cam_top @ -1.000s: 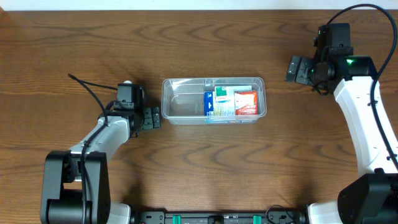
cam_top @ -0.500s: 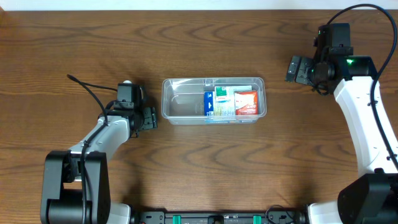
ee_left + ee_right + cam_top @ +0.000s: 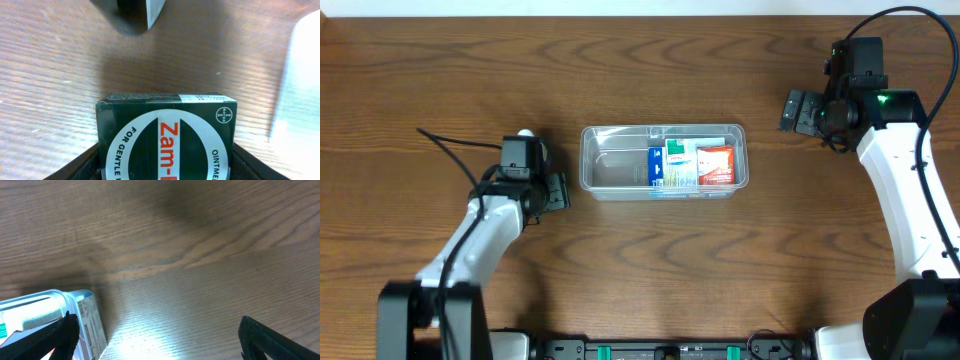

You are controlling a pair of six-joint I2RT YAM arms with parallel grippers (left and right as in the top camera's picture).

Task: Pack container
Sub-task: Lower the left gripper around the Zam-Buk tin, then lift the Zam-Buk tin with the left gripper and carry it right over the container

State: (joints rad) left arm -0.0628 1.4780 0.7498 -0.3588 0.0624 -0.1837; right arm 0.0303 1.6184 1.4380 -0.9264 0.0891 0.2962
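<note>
Container first: I see the clear tub at the middle of the wooden table, its long side running left to right. Its right half holds a blue-and-white box, a green-and-white box and a red box, packed side by side. Its left half is bare.

My left gripper is just beyond the tub's left end, near it but apart. On its wrist camera a dark green ointment box fills the space between the fingers, which lie against both of its sides at a middling width. I cannot tell whether the box is resting on the wood or raised off it.

My right gripper is well off past the tub's right end, fingers spread wide with only bare tabletop between them.
</note>
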